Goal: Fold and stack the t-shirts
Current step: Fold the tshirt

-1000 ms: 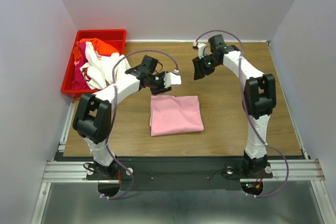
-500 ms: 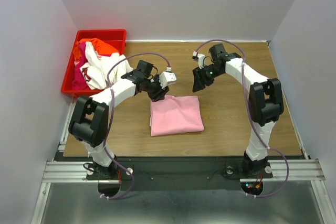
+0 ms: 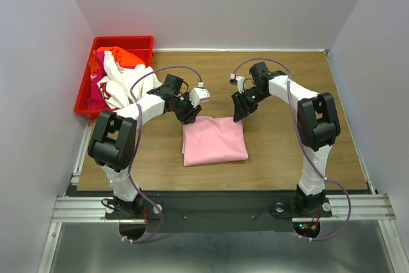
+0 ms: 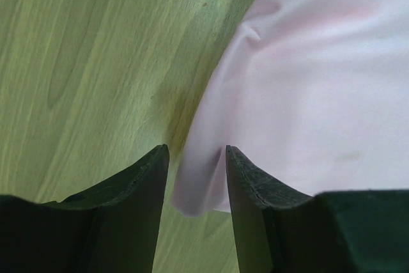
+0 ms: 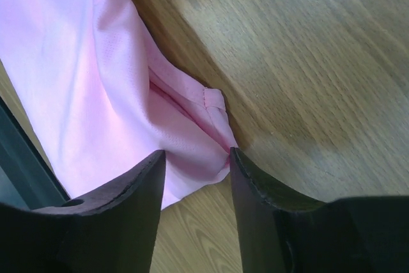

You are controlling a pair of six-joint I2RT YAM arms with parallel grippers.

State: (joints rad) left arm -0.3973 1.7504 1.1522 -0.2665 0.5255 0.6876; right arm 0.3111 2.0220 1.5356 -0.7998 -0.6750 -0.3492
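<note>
Pink t-shirt (image 3: 214, 140) lies long axis left-right; both jaws open at far corners.

The pink t-shirt (image 4: 307, 81) runs past the edges of both wrist views.

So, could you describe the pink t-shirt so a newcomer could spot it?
On the wooden table, look near the middle. The pink t-shirt lies flat there, folded into a rectangle, unlike the crumpled shirts heaped in the red bin at the far left.
</note>
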